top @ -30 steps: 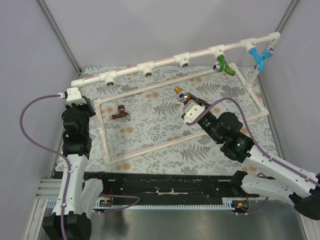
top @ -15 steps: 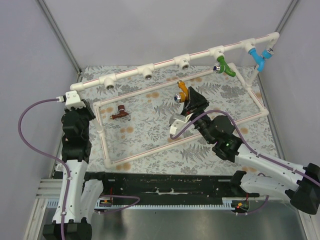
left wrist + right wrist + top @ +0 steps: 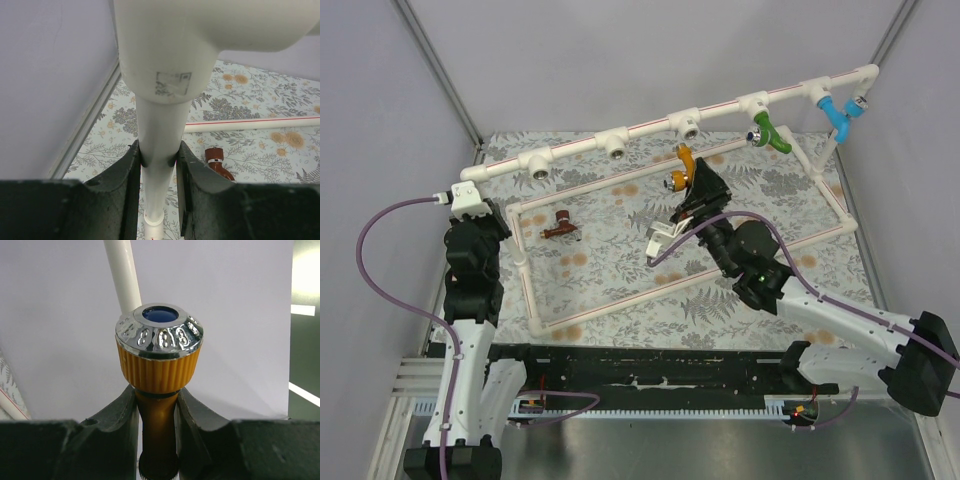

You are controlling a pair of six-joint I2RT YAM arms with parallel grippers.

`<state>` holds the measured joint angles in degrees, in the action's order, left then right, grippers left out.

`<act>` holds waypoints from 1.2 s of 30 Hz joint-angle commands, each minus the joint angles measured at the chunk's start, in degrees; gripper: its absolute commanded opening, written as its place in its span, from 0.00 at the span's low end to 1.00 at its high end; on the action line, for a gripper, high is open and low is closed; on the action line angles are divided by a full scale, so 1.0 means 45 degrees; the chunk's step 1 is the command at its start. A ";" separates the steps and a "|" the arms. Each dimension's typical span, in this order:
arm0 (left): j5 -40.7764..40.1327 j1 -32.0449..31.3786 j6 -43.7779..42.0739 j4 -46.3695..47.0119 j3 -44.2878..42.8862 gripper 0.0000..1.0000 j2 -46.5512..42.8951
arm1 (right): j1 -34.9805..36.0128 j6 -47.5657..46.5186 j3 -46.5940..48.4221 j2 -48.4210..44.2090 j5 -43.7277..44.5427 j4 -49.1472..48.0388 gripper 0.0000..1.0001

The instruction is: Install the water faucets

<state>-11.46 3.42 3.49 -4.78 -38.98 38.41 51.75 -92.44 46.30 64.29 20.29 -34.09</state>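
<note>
My right gripper (image 3: 693,184) (image 3: 157,405) is shut on the neck of the orange-yellow water faucet (image 3: 681,168) (image 3: 159,357). It holds the faucet in the air just below an empty socket (image 3: 690,127) of the white pipe rail, silvery blue-capped knob towards the wrist camera. The dark reddish-brown water faucet (image 3: 558,227) (image 3: 218,161) lies on the floral mat inside the pipe frame. My left gripper (image 3: 488,203) (image 3: 157,155) is shut on the frame's white upright pipe (image 3: 157,115) at the rail's left end.
The rail (image 3: 650,125) carries two more empty sockets (image 3: 616,150) (image 3: 538,167), a green tap (image 3: 770,133) and a light blue tap (image 3: 838,115). A low white pipe rectangle (image 3: 610,300) lies on the mat. Grey walls close in the left, back and right.
The right arm has raised the orange-yellow faucet and carried it farther back towards the rail, its wrist swinging left. The left arm has stayed where it was.
</note>
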 commanded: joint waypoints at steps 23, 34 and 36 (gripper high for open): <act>-0.1320 -0.0585 0.0632 -0.0462 0.0030 0.02 0.0174 | -0.1656 -0.0570 0.0823 0.1435 -0.0291 -0.2503 0.00; -0.1554 -0.1034 0.0436 -0.0462 0.0010 0.02 0.0233 | -0.1460 -0.1097 0.0980 0.1220 -0.0603 -0.2036 0.00; -0.1574 -0.1073 0.0417 -0.0462 -0.0009 0.02 0.0214 | -0.1460 -0.1175 0.1019 0.1337 -0.0584 -0.1957 0.00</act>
<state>-18.00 -0.75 3.60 -4.21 -38.98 39.07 45.04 -95.26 47.42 70.41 19.92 -40.14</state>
